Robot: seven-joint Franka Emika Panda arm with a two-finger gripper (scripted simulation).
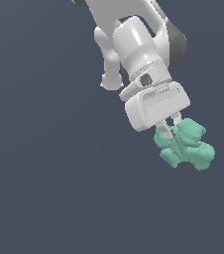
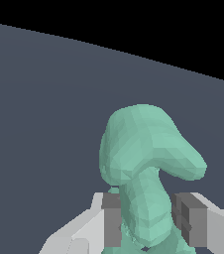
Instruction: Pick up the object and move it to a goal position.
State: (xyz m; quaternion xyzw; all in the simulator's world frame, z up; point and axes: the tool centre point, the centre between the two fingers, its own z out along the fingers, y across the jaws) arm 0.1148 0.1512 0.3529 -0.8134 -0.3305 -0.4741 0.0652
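Mint-green and matte, the object (image 1: 186, 147) is seen as a cluster of rounded, faceted lobes, smaller than the white gripper (image 1: 171, 126) that is closed on it. In the wrist view its narrow neck (image 2: 146, 213) is pinched between the two dark finger pads (image 2: 111, 218), with a bulbous lobe standing out past them. The object is carried by the gripper alone, towards the lower right of the exterior view; whether the plain dark-grey floor (image 1: 44, 188) is touched cannot be told. No goal marker is visible. A slip is judged the main risk: the faceted neck offers an uneven seat, and most of the mass lies beyond the pads, so a quick swing could twist it loose.
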